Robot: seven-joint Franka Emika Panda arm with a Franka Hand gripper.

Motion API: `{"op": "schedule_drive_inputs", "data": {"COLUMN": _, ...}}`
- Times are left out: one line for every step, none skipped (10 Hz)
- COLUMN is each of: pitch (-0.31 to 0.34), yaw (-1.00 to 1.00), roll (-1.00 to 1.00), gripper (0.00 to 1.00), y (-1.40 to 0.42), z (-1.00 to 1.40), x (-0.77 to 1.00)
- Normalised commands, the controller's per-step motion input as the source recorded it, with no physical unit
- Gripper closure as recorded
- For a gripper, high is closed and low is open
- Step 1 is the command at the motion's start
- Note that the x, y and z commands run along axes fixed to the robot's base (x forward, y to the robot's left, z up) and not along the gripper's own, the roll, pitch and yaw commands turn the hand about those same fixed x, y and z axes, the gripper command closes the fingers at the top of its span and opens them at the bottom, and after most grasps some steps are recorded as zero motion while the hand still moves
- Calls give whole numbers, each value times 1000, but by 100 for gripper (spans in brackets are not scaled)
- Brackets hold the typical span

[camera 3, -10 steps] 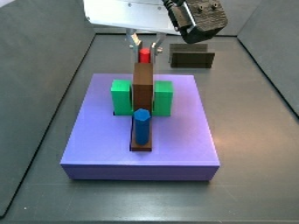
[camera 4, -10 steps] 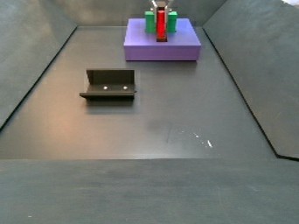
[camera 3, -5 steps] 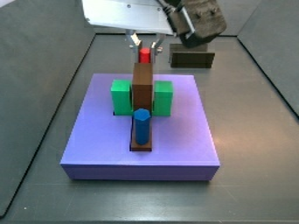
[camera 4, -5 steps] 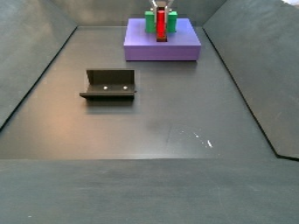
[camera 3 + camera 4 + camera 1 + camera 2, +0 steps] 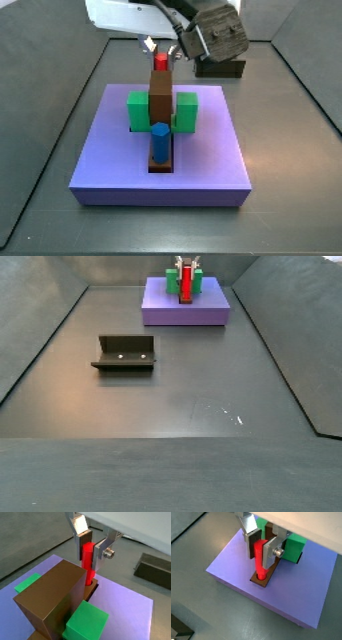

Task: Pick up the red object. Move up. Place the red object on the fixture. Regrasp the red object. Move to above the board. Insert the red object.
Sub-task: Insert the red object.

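My gripper (image 5: 91, 546) is clamped on the upper part of the red peg (image 5: 88, 562), the silver fingers (image 5: 101, 551) pressing its sides, and I hang over the far part of the purple board (image 5: 238, 562), which sits at the far end of the worktop. In both wrist views the peg stands upright with its lower end down in a dark brown socket (image 5: 259, 579) set in the board, just beside the tall brown block (image 5: 57, 594) and near the green blocks (image 5: 85, 622); how deep it sits I cannot tell. The peg looks rigid and smooth, a slim plastic rod, light I would guess, so it could slip or tilt between flat pads if I squeeze off-centre; holding it high on the shaft, as I do, leaves the lower end free to go into the hole. In a side view the fixture (image 5: 126, 352) stands empty, well apart on the grey floor toward the left edge, and the blue cylinder (image 5: 160, 142) stands nearer the board's front.
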Motion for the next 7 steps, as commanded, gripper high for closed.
{"op": "schedule_drive_inputs", "data": {"pitch": -99, "yaw": 0, "roll": 23, "gripper": 100, "y": -94, "z": -749, "x": 89}}
{"op": "schedule_drive_inputs", "data": {"pitch": -60, "yaw": -14, "roll": -53, "gripper": 100, "y": -86, "z": -723, "x": 223}}
{"op": "schedule_drive_inputs", "data": {"pitch": -63, "yaw": -54, "roll": -106, "gripper": 100, "y": 0, "z": -837, "x": 297}}
{"op": "schedule_drive_inputs", "data": {"pitch": 0, "yaw": -283, "roll": -184, "gripper": 100, "y": 163, "z": -689, "x": 340}}
{"op": "schedule_drive_inputs", "data": {"pitch": 0, "yaw": -357, "roll": -219, "gripper": 100, "y": 280, "z": -566, "x": 331}}
{"op": "schedule_drive_inputs", "data": {"pitch": -99, "yaw": -254, "roll": -163, "gripper": 100, "y": 194, "z": -723, "x": 160}}
{"op": "schedule_drive_inputs", "data": {"pitch": -179, "yaw": -117, "roll": -64, "gripper": 100, "y": 186, "z": -740, "x": 0}}
